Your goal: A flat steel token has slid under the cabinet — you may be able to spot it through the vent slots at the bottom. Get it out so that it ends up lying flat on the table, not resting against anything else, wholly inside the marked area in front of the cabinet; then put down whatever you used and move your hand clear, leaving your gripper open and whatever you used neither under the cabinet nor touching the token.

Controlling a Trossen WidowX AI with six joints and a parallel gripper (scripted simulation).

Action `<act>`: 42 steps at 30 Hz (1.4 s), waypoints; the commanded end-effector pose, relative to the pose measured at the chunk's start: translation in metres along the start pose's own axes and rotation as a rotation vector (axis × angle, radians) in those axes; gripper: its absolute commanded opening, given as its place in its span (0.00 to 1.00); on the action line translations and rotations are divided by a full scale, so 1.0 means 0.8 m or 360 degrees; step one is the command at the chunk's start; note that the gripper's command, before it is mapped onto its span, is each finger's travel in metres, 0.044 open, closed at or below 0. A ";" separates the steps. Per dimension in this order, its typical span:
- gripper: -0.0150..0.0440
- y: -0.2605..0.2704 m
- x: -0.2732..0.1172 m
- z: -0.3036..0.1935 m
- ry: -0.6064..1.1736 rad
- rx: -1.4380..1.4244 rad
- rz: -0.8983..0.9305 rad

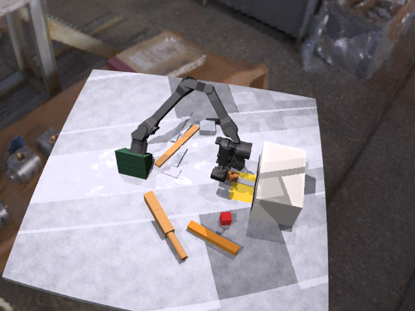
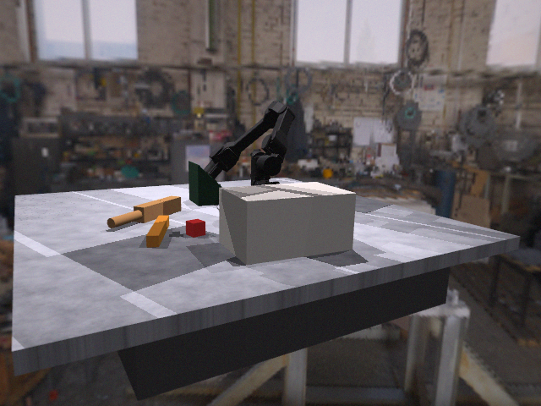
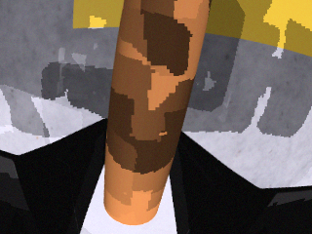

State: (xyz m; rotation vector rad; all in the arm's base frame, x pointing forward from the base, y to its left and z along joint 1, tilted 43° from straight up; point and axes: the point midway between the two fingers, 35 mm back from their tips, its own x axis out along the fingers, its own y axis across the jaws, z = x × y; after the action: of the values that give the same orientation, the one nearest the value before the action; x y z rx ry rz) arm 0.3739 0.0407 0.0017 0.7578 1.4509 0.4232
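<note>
My gripper (image 1: 226, 175) (image 3: 140, 132) is shut on the round orange-brown handle (image 1: 233, 175) (image 3: 153, 107) of a tool, in front of the cabinet (image 1: 281, 159) (image 2: 299, 227). The tool's flat grey blade (image 1: 246, 182) reaches from the handle over the yellow marked area (image 1: 242, 195) (image 3: 97, 12) to the cabinet's front bottom edge; whether its far end is under the cabinet is hidden. The steel token is not visible in any view, and the vent slots face away from the cameras. In the exterior view the cabinet hides the fingers and the tool.
A red cube (image 1: 225, 218) (image 2: 195, 227), an orange bar (image 1: 213, 237) (image 2: 157, 231) and an orange block with a round handle (image 1: 159, 214) (image 2: 157, 208) lie beside the work area. A long orange strip (image 1: 176, 145), a grey block (image 1: 207, 127) and thin grey pieces lie near the arm's base.
</note>
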 end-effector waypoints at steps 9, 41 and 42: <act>0.25 0.000 0.001 -0.019 0.0009 0.0017 -0.0001; 0.25 0.002 0.001 -0.060 0.0012 0.0019 -0.0001; 0.25 0.002 0.001 -0.061 0.0012 0.0019 -0.0001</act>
State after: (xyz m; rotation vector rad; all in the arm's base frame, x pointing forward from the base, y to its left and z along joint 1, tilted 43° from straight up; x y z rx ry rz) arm 0.3331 0.0511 0.0051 0.7584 1.4535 0.4229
